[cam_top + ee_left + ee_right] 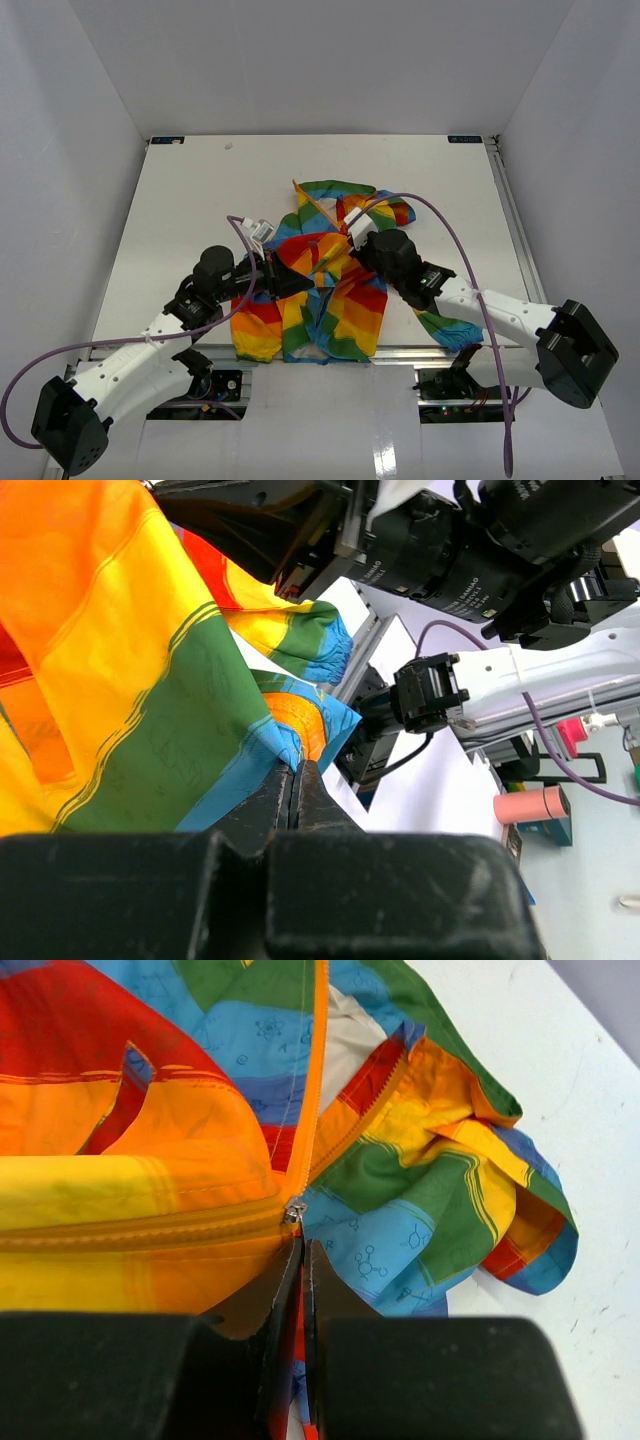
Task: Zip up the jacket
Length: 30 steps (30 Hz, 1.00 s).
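**Item:** jacket, rainbow-striped, lying front-up on the white table. It sits centre towards 6 o'clock, with the bottom edge at the near rim.

**Zipper**: orange and part closed. In the right wrist view the joined run leads off to 9 o'clock from the slider. The two free halves fork away towards 12 and 1 o'clock, with cream lining showing between them.

**Left gripper**: enters from 8 o'clock. Jaws are pressed together on the light-blue hem.

**Right gripper**: enters from 4 o'clock. Jaws are closed, tips just below the slider. Whether the pull tab itself is pinched cannot be told.

**Hazards (judged):**
- Cloth is heaped at 3 o'clock of the slider, and a fold or the lining could be drawn in and jam it.
- If the hem grip slips, the whole jacket would drag rather than zip.
- A thin pinch may pop off under load.
- The free halves lie splayed, so a slanted pull could bind the teeth.
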Each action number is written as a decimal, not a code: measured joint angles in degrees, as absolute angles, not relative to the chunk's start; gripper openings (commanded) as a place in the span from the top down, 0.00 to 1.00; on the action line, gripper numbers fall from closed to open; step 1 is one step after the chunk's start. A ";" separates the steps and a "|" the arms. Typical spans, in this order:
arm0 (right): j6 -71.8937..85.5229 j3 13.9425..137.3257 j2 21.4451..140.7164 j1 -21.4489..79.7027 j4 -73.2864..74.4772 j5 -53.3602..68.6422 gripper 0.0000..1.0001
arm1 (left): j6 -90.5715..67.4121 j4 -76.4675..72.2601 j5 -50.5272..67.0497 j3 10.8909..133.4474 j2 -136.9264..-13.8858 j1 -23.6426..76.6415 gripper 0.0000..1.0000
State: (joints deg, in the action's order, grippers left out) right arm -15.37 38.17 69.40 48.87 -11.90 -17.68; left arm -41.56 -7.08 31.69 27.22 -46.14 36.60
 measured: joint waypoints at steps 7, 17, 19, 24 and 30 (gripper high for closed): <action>-12.53 38.17 71.25 44.41 -11.92 -17.45 0.92 | -41.14 -5.49 29.29 27.22 -45.85 36.60 1.00; -9.55 41.05 71.36 34.65 -9.92 -14.33 0.92 | -41.23 -4.96 25.72 27.22 -44.73 36.62 1.00; -9.08 42.02 71.37 32.84 -9.55 -13.29 0.92 | -41.65 -5.32 24.54 27.08 -44.65 36.62 1.00; -7.88 45.33 72.41 28.49 -8.69 -10.93 0.92 | -43.03 -6.63 20.88 26.11 -44.36 36.71 1.00; -7.34 48.12 75.73 26.62 -8.50 -10.28 0.92 | -43.11 -4.84 17.55 26.06 -42.06 36.72 1.00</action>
